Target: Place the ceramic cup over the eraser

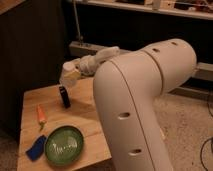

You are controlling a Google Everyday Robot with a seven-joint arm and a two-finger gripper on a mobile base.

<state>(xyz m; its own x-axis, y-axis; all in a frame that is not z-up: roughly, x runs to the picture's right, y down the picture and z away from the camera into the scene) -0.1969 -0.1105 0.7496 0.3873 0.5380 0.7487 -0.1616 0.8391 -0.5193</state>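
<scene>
Gripper: the gripper [75, 71] is at the end of the white arm [145, 100], reaching in from the right, in the air over the back-left part of the wooden table [82, 116].
Gripper state: clamped on the ceramic cup, which hangs at its tip clear of the table top.
Ceramic cup: the ceramic cup [68, 76] is small, white and tilted, and sits at the left end of the gripper, with the wrist behind it on the right.
Eraser: the eraser [65, 96] is a black block standing upright on the table, back-left area, leaning slightly.
Cup vs eraser: the cup is just above the eraser and a bit to the right of its top. The gap between them is small; cannot tell if they touch. The cup is not over the eraser yet.
Eraser vs gripper: below and slightly left of the gripper, free of its grip.
Arm: the big white link fills the right and centre foreground and hides the right side of the table.
Orange item: a carrot-shaped piece [41, 115] lies flat near the left edge, in front of and left of the eraser, apart from it.
Green plate: the green plate [64, 145] is round and sits at the front of the table, well apart from the eraser.
Blue lump: a flat blue lump [35, 148] lies just beside the plate's left rim, at the front-left corner.
</scene>
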